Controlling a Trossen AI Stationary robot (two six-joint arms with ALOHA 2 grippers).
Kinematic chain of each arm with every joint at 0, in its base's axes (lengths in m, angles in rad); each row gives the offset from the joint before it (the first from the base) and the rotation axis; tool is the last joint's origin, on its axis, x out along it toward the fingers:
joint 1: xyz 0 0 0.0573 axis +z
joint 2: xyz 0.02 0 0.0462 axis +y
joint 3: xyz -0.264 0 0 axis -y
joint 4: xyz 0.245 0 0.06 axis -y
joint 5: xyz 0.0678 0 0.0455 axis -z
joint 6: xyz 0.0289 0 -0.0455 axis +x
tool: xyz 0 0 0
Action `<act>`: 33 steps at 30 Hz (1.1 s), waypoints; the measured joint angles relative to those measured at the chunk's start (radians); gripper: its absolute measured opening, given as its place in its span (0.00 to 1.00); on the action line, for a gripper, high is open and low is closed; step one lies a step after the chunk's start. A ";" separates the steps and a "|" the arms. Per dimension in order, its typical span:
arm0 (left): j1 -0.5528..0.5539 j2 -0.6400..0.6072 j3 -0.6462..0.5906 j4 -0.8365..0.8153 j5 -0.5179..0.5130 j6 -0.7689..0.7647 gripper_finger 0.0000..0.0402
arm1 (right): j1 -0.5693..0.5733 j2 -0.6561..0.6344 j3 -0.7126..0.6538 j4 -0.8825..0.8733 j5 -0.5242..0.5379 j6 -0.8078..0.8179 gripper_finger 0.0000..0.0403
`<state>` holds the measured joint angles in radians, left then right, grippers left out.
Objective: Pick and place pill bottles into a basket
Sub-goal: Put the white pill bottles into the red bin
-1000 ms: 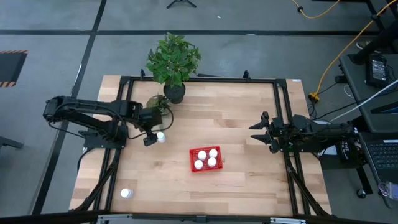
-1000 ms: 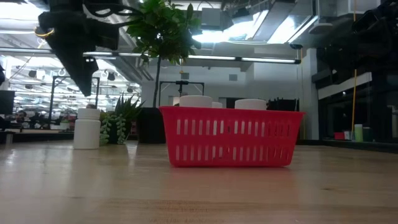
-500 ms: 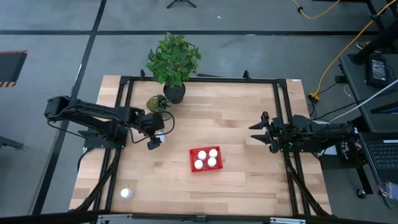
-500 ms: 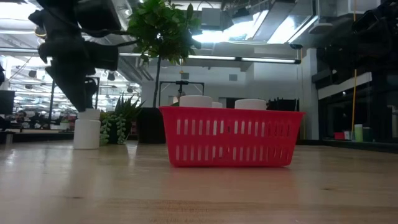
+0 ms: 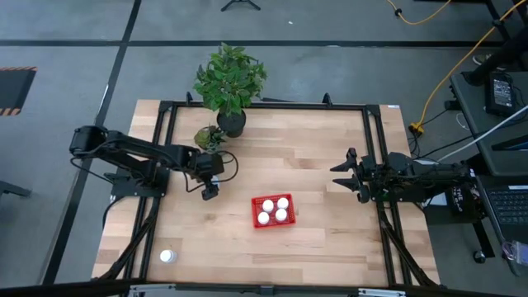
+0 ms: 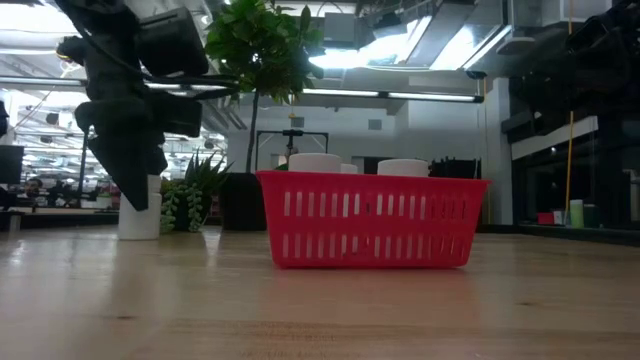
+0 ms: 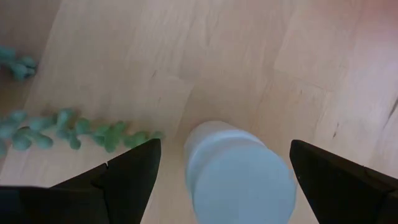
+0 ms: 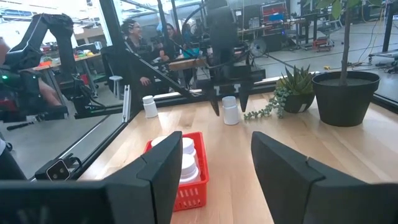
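Nearest the low camera, the red basket [image 6: 372,220] sits on the wooden table [image 5: 330,148] just in front of centre, and from above it holds 4 pill bottles [image 5: 275,209] standing with their white caps up. Farther back and toward the left arm's side, the left gripper [image 7: 217,177] hangs over a 5th bottle [image 7: 239,177] with its 2 dark fingers [image 7: 127,174] spread wide, 1 to each side of the cap and apart from it, so it grips nothing. In the low view this bottle [image 6: 140,212] stands upright on the table, partly behind the gripper [image 6: 128,165]; in the high view the gripper [image 5: 209,188] covers it. Just beyond it lies a small trailing succulent [image 7: 74,130], and behind that a black pot with a leafy plant [image 5: 230,82] stands at the table's far edge. A 6th bottle [image 5: 167,256] stands alone at the near left corner, well apart from everything else. The right gripper [image 5: 348,174] waits at the right side of the table, well apart from the basket, its fingers [image 8: 155,177] held half open and empty. Beyond the table, people [image 8: 140,53] sit in the room.
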<state>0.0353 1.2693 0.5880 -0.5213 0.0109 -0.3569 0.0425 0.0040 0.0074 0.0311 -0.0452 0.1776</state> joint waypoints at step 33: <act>-0.071 -0.019 0.233 -0.063 0.113 0.151 0.42 | 0.000 0.000 0.000 0.000 0.000 0.000 0.48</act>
<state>-0.0360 1.2501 0.8208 -0.5844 0.1238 -0.2061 0.0423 0.0044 0.0074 0.0311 -0.0452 0.1773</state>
